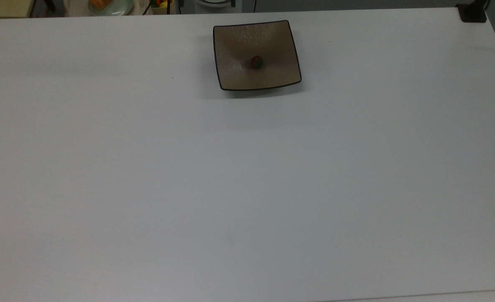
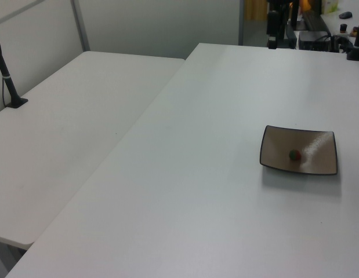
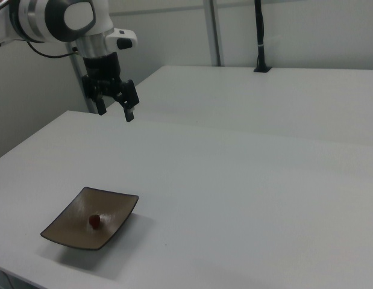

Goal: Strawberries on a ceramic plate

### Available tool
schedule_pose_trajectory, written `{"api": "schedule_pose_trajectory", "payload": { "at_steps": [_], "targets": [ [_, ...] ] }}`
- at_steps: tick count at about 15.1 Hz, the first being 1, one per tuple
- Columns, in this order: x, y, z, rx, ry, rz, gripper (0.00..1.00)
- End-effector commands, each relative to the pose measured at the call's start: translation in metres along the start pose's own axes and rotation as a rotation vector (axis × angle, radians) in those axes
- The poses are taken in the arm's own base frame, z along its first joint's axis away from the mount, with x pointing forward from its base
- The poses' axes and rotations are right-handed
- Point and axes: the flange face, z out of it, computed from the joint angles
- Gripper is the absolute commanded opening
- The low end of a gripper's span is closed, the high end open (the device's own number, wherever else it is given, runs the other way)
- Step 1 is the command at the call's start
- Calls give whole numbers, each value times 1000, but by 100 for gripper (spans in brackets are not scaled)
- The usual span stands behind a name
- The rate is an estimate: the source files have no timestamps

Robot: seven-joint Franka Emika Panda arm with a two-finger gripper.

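The square brown-beige ceramic plate (image 1: pixel 239 73) lies near the far edge of the white table in the top view. One tiny red strawberry (image 1: pixel 256 62) with a green cap rests in its middle. In the left view the plate (image 2: pixel 319 161) holds the strawberry (image 2: pixel 294 154) at the right. In the right view the plate (image 3: pixel 68 227) and strawberry (image 3: pixel 94 221) sit at the lower left. My gripper (image 3: pixel 115 112) hangs high above the table behind the plate, open and holding nothing, well apart from the plate.
A round pale plate with orange food (image 1: pixel 104 5) sits beyond the table's far edge at the top view's upper left. A black post base (image 1: pixel 472 12) stands on the far right corner. A second white table (image 2: pixel 80 116) adjoins on the left view's left.
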Motion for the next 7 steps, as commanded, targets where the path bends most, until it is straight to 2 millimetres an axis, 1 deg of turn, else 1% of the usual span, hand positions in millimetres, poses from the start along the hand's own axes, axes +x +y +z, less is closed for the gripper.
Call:
{"api": "schedule_pose_trajectory", "payload": {
  "at_steps": [1,7],
  "targets": [
    [-2,-3,-3,5,22,-34,100],
    [-1,-5,-3,11,35,-24,100]
  ]
}}
